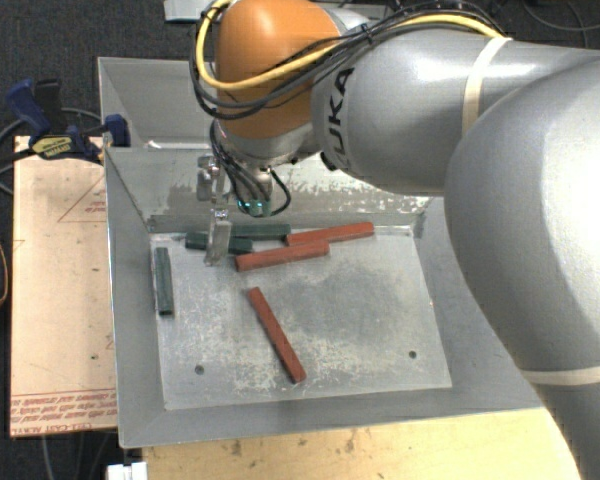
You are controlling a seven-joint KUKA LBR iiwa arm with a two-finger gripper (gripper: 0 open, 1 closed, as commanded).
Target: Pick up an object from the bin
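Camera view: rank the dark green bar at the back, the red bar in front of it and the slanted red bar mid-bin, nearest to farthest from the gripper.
1. dark green bar, at the back, right beside the gripper.
2. red bar, just in front of the green one.
3. slanted red bar, mid-floor, toward the front.

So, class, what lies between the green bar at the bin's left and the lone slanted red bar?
Nothing: in the camera view, only bare bin floor separates the green bar from the red bar.
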